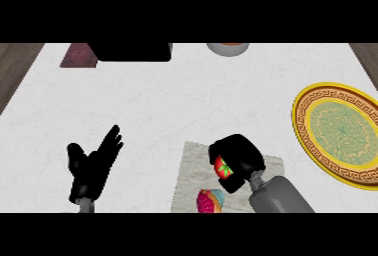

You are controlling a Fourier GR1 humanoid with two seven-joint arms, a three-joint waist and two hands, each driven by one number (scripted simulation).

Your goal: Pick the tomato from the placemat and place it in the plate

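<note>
White counter (170, 100), bare plate (314, 145)

Count, relative to placemat (193, 172): 1 tomato (221, 168) over it; 1 striped object (207, 202) at its near edge; 1 plate (338, 133) right; 2 hands (94, 165) (240, 155); 1 bowl (227, 48), 1 black box (133, 52), 1 maroon item (79, 56) far behind.

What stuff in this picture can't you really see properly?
- Tomato, head view: mostly hidden by the right robot hand curled round it.
- Pink and orange thing on the placemat: cut off by the lower edge.
- Grey bowl-like thing and dark box: cut off by the top edge.
</note>
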